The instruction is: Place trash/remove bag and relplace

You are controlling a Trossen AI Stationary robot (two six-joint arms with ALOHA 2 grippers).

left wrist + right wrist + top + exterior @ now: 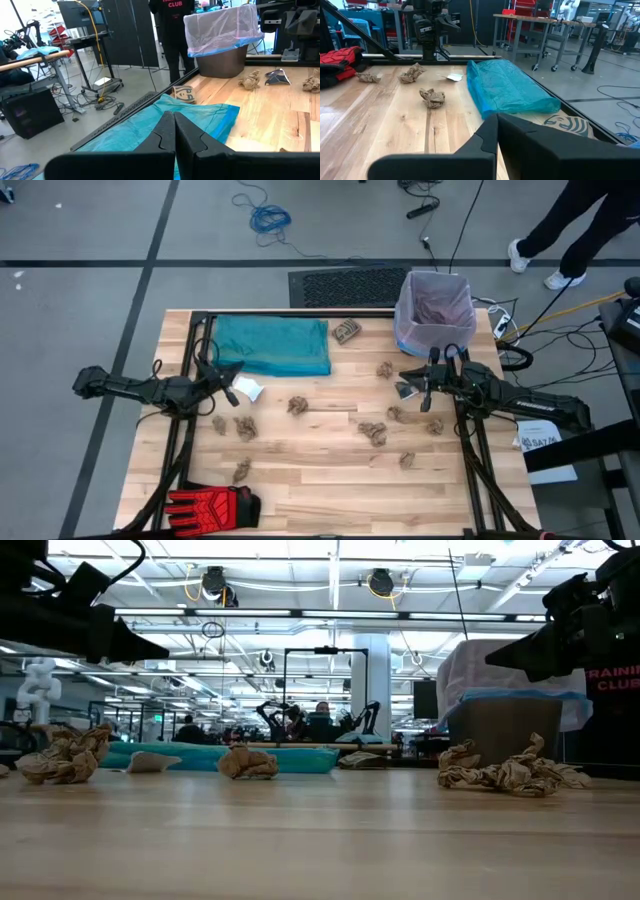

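On the wooden desk [330, 480], the folded teal-green bag [272, 345] lies in the upper left part of the high view, its long axis running left to right along the desk's far edge. In the upper right stands the bin, lined with the pale lilac-pink bag [434, 312], whose mouth opens upward and whose blue rim is folded over the bin's top. The crumpled paper wads [373, 432] are scattered across the middle of the desk, most of them between the two arms, and one patterned wad sits just right of the teal-green bag.

The left claw [232, 383] hangs at centre left, just below the teal-green bag's lower edge, its fingers pressed together and holding nothing. The right claw [408, 389] hangs at centre right, below the bin, pointing left, also pressed together and empty.

A red-and-black glove [212, 506] lies at the lower left of the desk.
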